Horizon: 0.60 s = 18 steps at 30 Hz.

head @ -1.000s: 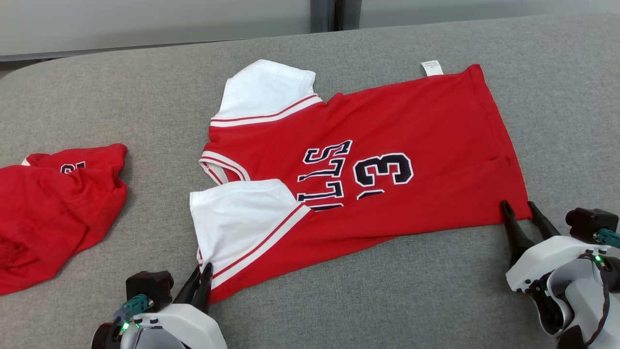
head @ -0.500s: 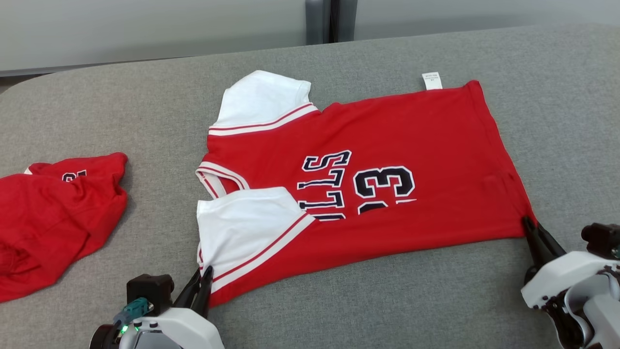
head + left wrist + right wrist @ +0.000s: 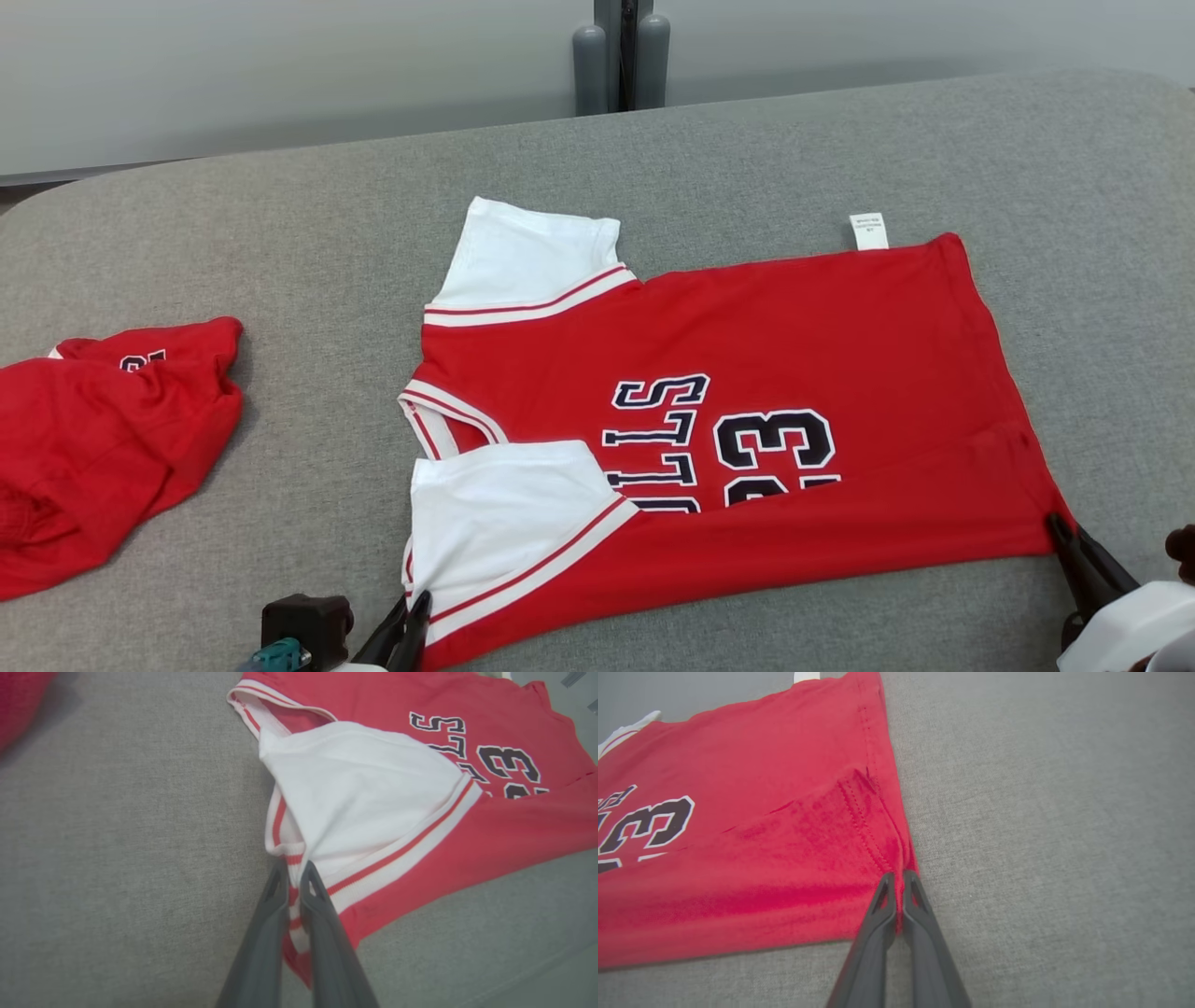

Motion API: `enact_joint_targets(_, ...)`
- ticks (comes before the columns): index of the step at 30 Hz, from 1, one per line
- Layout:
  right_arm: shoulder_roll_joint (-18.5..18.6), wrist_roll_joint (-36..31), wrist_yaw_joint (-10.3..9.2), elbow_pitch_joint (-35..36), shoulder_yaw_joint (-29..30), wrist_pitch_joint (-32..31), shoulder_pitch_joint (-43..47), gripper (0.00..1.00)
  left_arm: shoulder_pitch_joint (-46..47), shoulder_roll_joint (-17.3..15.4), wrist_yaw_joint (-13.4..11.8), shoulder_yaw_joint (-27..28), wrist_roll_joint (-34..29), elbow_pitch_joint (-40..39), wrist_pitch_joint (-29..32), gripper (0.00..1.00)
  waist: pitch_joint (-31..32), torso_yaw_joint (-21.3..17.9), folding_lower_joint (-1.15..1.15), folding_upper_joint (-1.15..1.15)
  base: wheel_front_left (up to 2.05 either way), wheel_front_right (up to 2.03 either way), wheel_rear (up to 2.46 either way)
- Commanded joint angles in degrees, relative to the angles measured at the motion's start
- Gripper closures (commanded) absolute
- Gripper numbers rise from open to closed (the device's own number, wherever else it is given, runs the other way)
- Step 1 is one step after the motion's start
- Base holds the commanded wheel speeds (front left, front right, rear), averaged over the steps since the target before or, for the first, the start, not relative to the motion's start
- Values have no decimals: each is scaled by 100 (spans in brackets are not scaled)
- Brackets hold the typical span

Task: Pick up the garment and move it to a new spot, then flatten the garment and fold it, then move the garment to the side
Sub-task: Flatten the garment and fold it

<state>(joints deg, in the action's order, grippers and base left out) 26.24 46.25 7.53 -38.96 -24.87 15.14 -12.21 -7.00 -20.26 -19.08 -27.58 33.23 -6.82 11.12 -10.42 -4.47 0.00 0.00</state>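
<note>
jersey [image 3: 747, 355]: red with white sleeves; spread on the grey padded table [image 3: 280, 243], collar toward the robot's left, hem toward its right; near long edge folded over the lower part of the lettering and number
left gripper [image 3: 293, 871]: fingers pinched together on the striped edge below the near white sleeve [image 3: 359, 788]; the jersey runs up and right from the fingertips in the wrist view
right gripper [image 3: 899, 877]: clamped on the near hem corner; cloth spreads left of the fingers, bare table to their right
white tag [image 3: 868, 231]: sticks out at the far hem corner
second red garment [image 3: 103, 439]: bunched at the table's left, well apart from the jersey
</note>
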Motion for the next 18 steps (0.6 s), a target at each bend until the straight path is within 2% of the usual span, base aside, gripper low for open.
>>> enact_joint_targets(1,80,44,-8,4,15,-4,49,100,-26,-44,-51,53,37,-11,-7,100,6,9,0,0,0,0,0)
enact_joint_targets(8,114,42,-8,-90,-52,-20,164,100,-202,10,-31,-32,246,126,222,100,92,47,0,0,0,0,0)
enact_joint_targets(13,113,72,-8,-142,-38,-40,230,100,-230,-3,101,22,359,313,84,100,143,101,0,0,0,0,0)
enact_joint_targets(14,113,65,-8,-159,-19,-40,229,93,-207,5,99,44,352,354,24,100,153,107,0,0,0,0,0)
enact_joint_targets(15,100,76,-10,-196,43,-33,227,62,-187,6,97,55,327,417,-17,75,165,112,0,0,0,0,0)
enact_joint_targets(16,85,100,-13,-238,119,-27,224,22,-168,15,108,50,319,468,-44,52,179,116,0,0,0,0,0)
enact_joint_targets(17,80,99,-13,-273,203,-20,221,0,-153,34,102,66,323,497,-89,12,191,122,0,0,0,0,0)
enact_joint_targets(18,73,79,-12,-282,263,-13,223,0,-143,62,82,91,313,515,-152,0,202,126,0,0,0,0,0)
